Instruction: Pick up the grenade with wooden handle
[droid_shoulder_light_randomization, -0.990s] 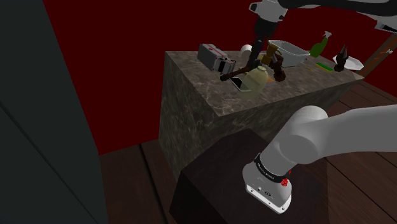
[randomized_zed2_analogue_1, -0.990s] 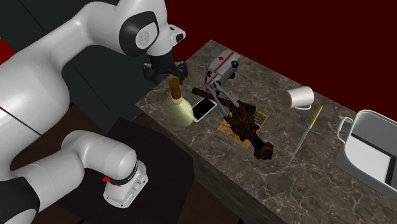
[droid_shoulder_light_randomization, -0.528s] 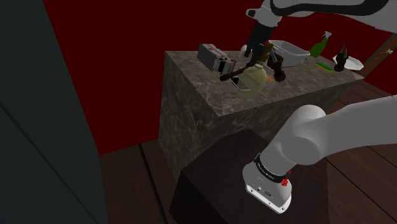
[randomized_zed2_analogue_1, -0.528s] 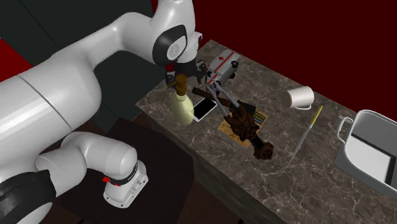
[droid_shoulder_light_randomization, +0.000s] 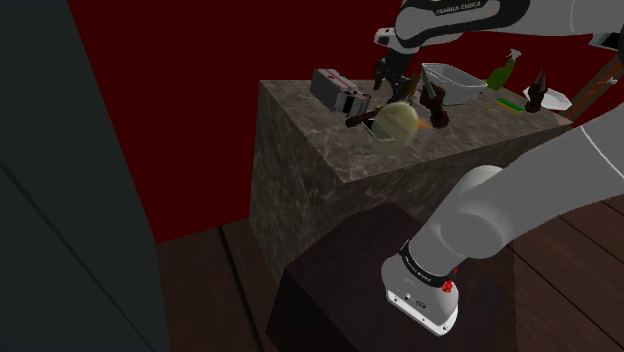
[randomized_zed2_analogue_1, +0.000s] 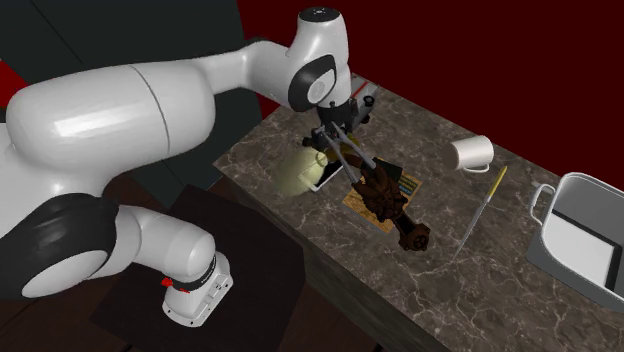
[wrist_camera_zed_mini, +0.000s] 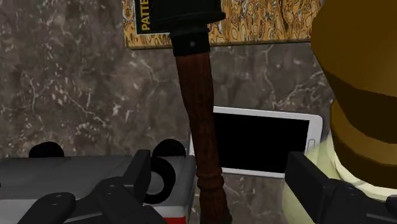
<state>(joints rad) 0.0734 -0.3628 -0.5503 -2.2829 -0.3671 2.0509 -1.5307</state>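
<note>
Over the near end of the dark marbled stone table (droid_shoulder_light_randomization: 300, 150), at about twelve o'clock from the stand in the shoulder view, my all-black two-finger hand (droid_shoulder_light_randomization: 392, 85) points down from a white arm arching in from three o'clock. Just under it lies the stick grenade (droid_shoulder_light_randomization: 362, 118), with its dark head and reddish-brown wooden handle, close against a pale, round yellowish bottle (droid_shoulder_light_randomization: 398, 123). I cannot tell whether the two touch.

From the second exterior view, the hand (randomized_zed2_analogue_1: 335, 135) stands over the handle's free end. The grenade (randomized_zed2_analogue_1: 352, 158) lies flat, its long axis running from ten o'clock to four o'clock, with the head resting on a yellowish book (randomized_zed2_analogue_1: 408, 184) at the four o'clock end.

Through the wrist view, the hand (wrist_camera_zed_mini: 219, 159) is wide open. The handle (wrist_camera_zed_mini: 200, 121) lies between the fingers, nearer one of them, and neither seems to touch it. Its axis crosses the line between the fingers roughly square, which I judge right for closing. A white phone with a black screen (wrist_camera_zed_mini: 261, 140) lies just beside the handle, and a grey-and-white toy vehicle (wrist_camera_zed_mini: 63, 175) sits by the handle's tip. The brown-capped bottle (wrist_camera_zed_mini: 356, 95) crowds the farther finger, so I would expect a nudge there on the way down.
</note>
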